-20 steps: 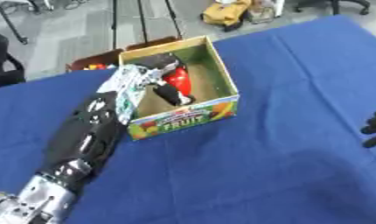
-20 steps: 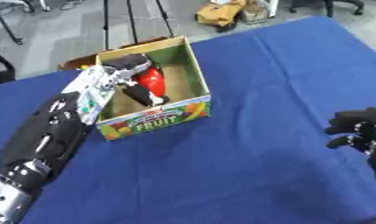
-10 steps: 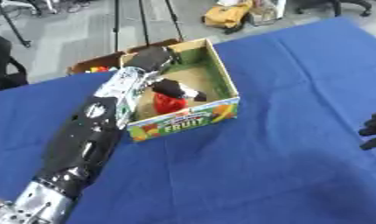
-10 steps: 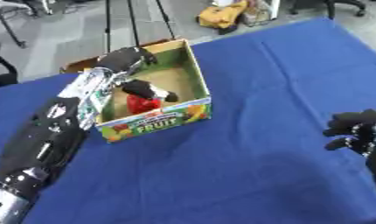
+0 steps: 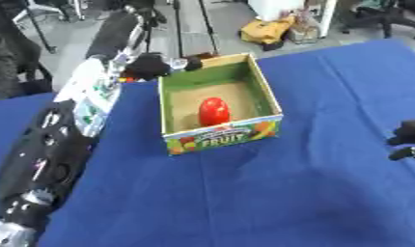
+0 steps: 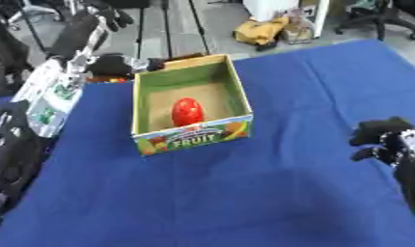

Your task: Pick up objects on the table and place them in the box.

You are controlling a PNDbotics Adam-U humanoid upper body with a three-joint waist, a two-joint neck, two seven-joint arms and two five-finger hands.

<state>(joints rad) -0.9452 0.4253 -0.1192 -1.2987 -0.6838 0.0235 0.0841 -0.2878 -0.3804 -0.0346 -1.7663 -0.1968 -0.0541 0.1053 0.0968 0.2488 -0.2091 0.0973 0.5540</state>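
Red object [image 5: 213, 111] lies in box [image 5: 266, 96]; its shape unclear.

- A lab or workshop setting is indicated.
- A blue-covered table [image 5: 270, 193] is used.
- A grey floor [image 5: 202, 24], stand legs [image 5: 42, 29] and clutter are seen behind.

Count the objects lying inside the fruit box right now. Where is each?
1: a red object lies on the floor of the box, about mid-box, apart from the walls. The near wall could hide something small.
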